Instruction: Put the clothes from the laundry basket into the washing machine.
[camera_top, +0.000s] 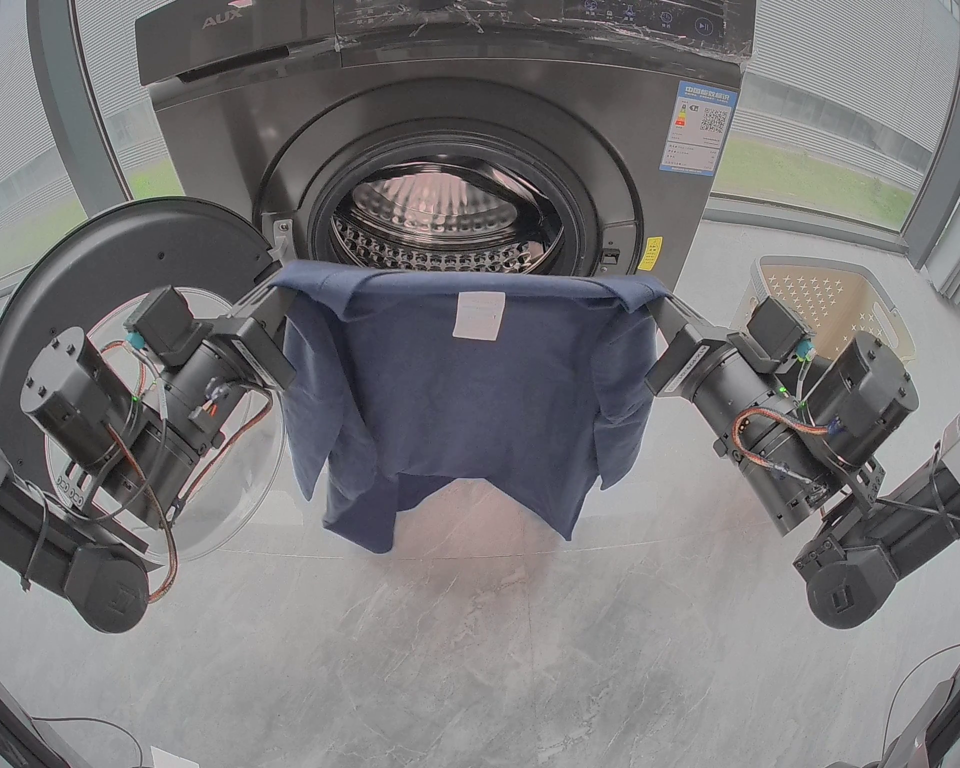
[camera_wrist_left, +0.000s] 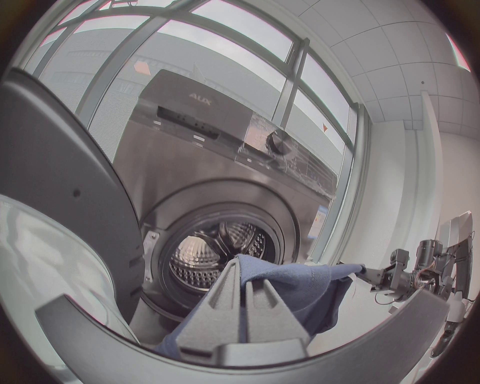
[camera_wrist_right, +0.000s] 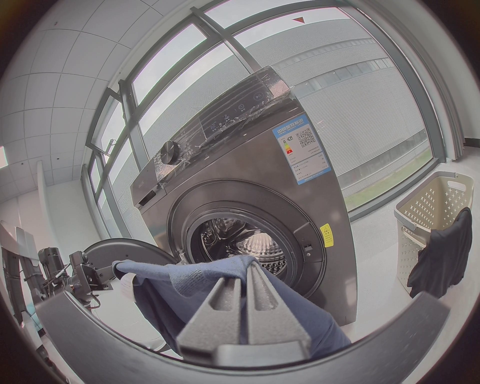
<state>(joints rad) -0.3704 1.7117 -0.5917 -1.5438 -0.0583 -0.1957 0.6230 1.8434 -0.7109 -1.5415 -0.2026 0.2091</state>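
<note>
A navy blue shirt (camera_top: 470, 410) with a white label hangs spread between both arms, just in front of the washing machine's open drum (camera_top: 445, 225). My left gripper (camera_top: 283, 290) is shut on the shirt's left shoulder (camera_wrist_left: 280, 280). On the other side my right gripper (camera_top: 655, 300) is shut on the right shoulder (camera_wrist_right: 210, 272). The shirt's hem hangs above the floor. The beige laundry basket (camera_top: 835, 300) stands right of the machine, and a dark garment (camera_wrist_right: 442, 260) drapes over its rim.
The machine's round door (camera_top: 120, 330) is swung open to the left, behind my left arm. Grey marble floor (camera_top: 500, 640) lies open in front. Glass walls stand behind and beside the machine.
</note>
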